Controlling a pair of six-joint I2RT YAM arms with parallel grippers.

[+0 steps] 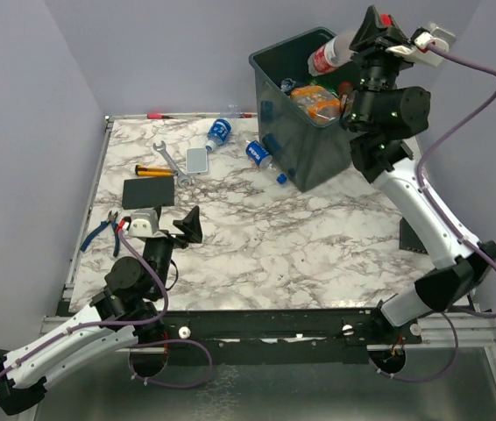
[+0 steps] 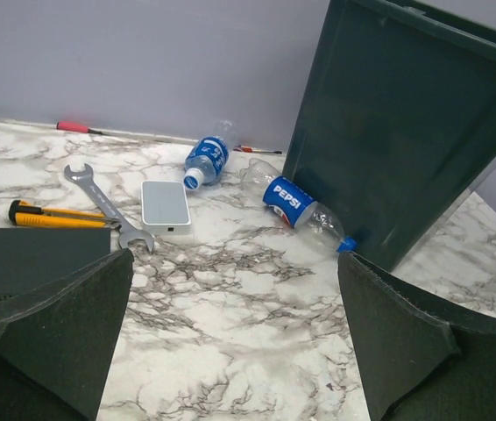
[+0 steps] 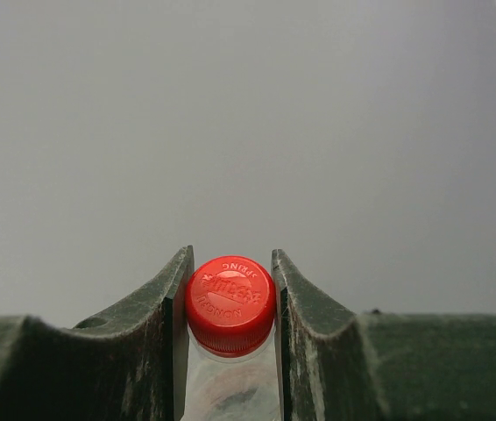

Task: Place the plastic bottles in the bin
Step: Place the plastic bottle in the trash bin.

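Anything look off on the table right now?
Mostly tidy. The bin sits skewed to the edges of the table, and a Pepsi bottle lies on its side with its cap at the bin's base. Nothing spilled or broken in view.

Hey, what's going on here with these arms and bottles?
The robot is putting plastic bottles into the dark bin. Its right end effector grips a red-capped bottle above the bin, which holds orange bottles inside. The left end effector hangs open and empty over the near left of the table. A Pepsi bottle and another blue-labelled bottle lie on the table, not yet collected.
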